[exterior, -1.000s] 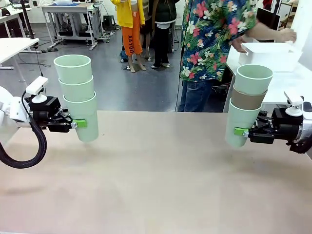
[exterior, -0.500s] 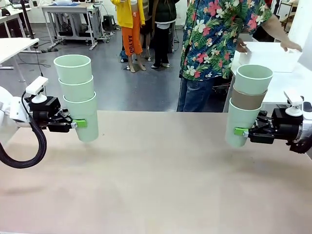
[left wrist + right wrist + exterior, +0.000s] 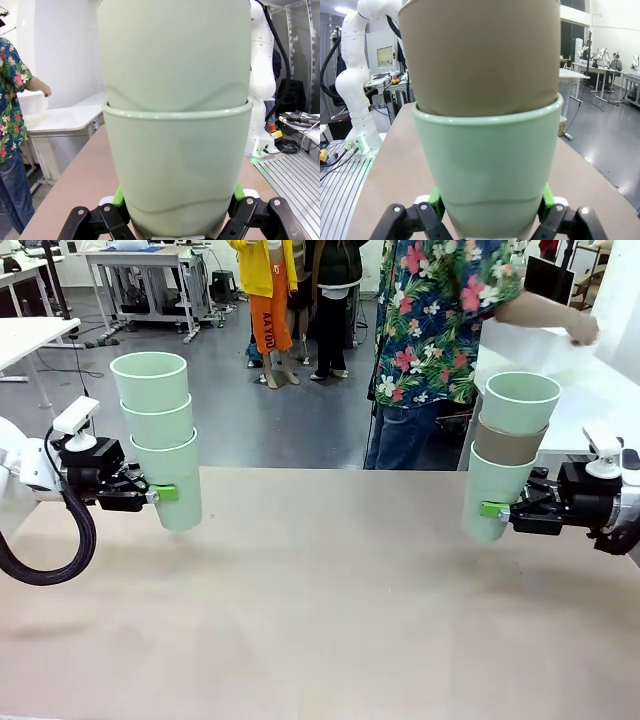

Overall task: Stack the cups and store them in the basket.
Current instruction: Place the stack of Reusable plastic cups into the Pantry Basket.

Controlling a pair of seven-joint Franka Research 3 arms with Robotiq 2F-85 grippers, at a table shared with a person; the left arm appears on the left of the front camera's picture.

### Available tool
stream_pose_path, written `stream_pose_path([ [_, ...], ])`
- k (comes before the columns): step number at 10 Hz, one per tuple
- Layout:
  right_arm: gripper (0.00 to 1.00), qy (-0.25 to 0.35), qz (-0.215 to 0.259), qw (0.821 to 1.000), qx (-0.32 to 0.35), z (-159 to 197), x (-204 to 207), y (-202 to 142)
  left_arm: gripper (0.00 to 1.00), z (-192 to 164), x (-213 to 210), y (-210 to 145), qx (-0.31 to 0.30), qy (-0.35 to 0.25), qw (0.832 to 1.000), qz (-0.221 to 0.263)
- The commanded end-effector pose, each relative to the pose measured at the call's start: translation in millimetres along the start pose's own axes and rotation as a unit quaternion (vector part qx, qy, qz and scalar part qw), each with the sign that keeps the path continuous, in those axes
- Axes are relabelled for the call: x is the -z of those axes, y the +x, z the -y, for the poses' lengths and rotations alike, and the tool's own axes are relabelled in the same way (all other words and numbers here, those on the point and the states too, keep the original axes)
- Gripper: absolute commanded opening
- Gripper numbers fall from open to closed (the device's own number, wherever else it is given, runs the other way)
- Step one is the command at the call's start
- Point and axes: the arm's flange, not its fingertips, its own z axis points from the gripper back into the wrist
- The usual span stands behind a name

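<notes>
While the left fingers (image 3: 165, 494) clamp the lowest of three nested mint cups (image 3: 157, 430) above the worktop (image 3: 320, 610) and the right fingers (image 3: 490, 509) clamp a mint-brown-mint stack (image 3: 505, 455), a person's hand (image 3: 580, 328) holds the white basket (image 3: 530, 345) beyond, nearer than orange trousers (image 3: 270, 320) with unreadable print.

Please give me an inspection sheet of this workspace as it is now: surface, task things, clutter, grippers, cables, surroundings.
Surface: tan table, smooth and even.
Job's things: left stack, three mint cups, upright; right stack, mint, brown, mint, upright; white basket off this table, at the person's hand.
Clutter: nothing seen.
Grippers: left gripper shut on the left stack's bottom cup; right gripper shut on the right stack's bottom cup.
Cables: black hose loops under the left arm.
Surroundings: person in floral shirt at the far side; other people and tables behind.
</notes>
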Motion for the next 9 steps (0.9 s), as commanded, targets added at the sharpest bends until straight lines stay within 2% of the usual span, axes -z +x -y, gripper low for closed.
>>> stream_pose_path([
  [1,0.86,0.001,0.004,1.000,-0.004,0.3,-0.1,4.0,0.86,-1.1,0.5,5.1,0.005,-0.001,1.000,0.002],
  [9,0.86,0.001,0.004,1.000,-0.004,0.3,-0.1,4.0,0.86,-1.1,0.5,5.1,0.005,-0.001,1.000,0.002],
])
